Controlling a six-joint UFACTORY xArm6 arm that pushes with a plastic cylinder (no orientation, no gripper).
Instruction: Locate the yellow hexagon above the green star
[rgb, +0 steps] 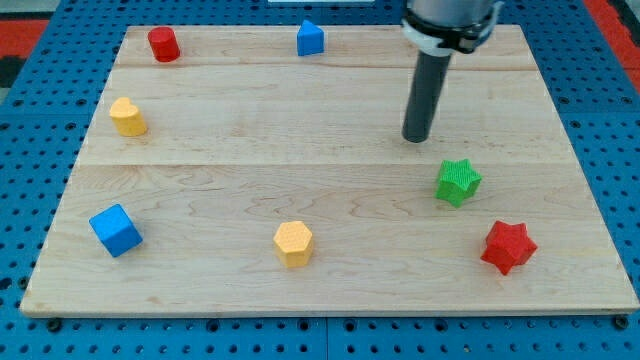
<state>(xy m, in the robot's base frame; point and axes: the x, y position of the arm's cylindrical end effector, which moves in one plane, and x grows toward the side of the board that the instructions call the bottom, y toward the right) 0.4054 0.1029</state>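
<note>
The yellow hexagon (294, 243) sits low on the wooden board, near the middle of the view's bottom. The green star (458, 182) lies at the view's right, well to the right of the hexagon and a little higher. My tip (416, 138) rests on the board just above and slightly left of the green star, with a small gap between them. The tip is far from the yellow hexagon, up and to its right.
A red star (508, 247) lies below and right of the green star. A blue cube (116, 230) is at the lower left, a yellow heart-like block (127, 117) at the left, a red cylinder (163, 44) top left, a blue block (311, 38) at the top middle.
</note>
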